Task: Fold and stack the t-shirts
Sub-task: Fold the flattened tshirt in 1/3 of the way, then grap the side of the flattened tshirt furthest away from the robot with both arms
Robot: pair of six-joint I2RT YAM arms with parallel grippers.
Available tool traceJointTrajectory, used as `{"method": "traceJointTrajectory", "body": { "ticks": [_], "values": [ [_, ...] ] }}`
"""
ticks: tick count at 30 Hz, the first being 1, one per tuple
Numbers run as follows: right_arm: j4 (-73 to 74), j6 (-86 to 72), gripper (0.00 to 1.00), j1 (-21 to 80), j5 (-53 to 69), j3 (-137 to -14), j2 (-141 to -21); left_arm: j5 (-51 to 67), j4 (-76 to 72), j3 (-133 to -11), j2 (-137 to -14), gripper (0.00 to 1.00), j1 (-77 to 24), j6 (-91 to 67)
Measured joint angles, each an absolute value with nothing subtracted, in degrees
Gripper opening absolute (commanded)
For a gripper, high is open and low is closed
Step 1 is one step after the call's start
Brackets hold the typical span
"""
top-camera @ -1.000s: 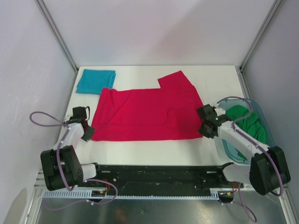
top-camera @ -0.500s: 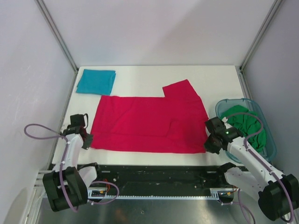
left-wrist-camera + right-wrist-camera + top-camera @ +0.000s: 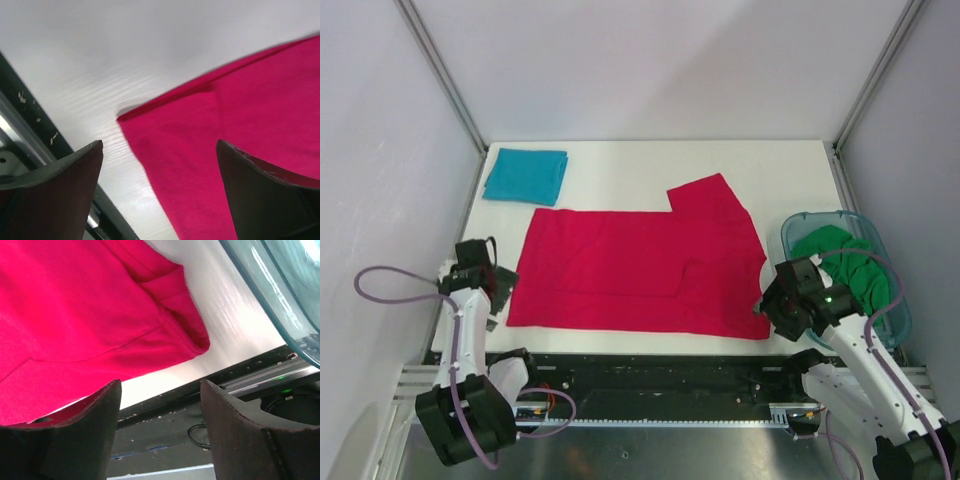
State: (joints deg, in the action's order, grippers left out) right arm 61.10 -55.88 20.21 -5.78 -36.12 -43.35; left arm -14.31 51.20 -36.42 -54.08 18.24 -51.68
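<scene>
Lying flat, the crimson t-shirt point(image 3: 635, 270) is flanked at its near corners by left gripper point(image 3: 159, 145) and right gripper point(image 3: 160, 382), both spread; counter point(image 3: 650, 168) is seen around its edges.

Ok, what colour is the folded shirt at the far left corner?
The folded shirt is teal-blue, clearest in the top view.

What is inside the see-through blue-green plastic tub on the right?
A crumpled bright green t-shirt lies in the see-through blue-green plastic tub. The cloth covers the floor, so anything beneath cannot be seen.
</scene>
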Motion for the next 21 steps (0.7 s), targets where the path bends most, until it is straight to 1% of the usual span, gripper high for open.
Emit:
{"method": "traceJointTrajectory", "body": {
  "ticks": [2,5,7,8,10,12,17,19,21],
  "values": [
    [62.2,-54.7,0.72,20.1,-6.4,-38.4,-42.7,-14.2,51.5,-40.6,-54.1,0.99,17.7,-49.0],
    [61.3,-52.3,0.71,20.0,-7.9,-43.6,-44.6,-14.2,50.3,-47.1,-54.7,0.97,15.0,-44.7],
    [58.3,-50.2,0.71,20.0,-8.7,-46.1,-47.6,-14.2,48.1,-52.2,-58.1,0.94,11.6,-40.8],
    [56.2,-49.0,0.71,20.0,-8.9,-46.9,-49.5,-13.9,47.4,-53.9,-59.9,0.91,10.4,-39.4],
    [51.1,-46.5,0.71,20.0,-9.1,-48.0,-54.1,-13.4,44.7,-59.5,-67.4,0.82,7.1,-35.4],
    [46.2,-44.6,0.71,20.0,-9.1,-48.9,-59.2,-13.0,42.2,-64.6,-75.4,0.73,5.2,-32.4],
    [36.1,-39.9,0.7,19.7,-9.5,-53.4,-72.6,-12.5,38.5,-74.9,-94.6,0.53,3.5,-27.3],
    [32.5,-38.4,0.7,19.3,-9.5,-55.5,-76.6,-12.1,38.2,-78.8,-100.6,0.48,3.5,-25.8],
    [29.3,-37.2,0.7,18.7,-9.5,-57.1,-79.6,-11.7,37.9,-83.4,-106.1,0.47,3.5,-24.6]
  ]
}}
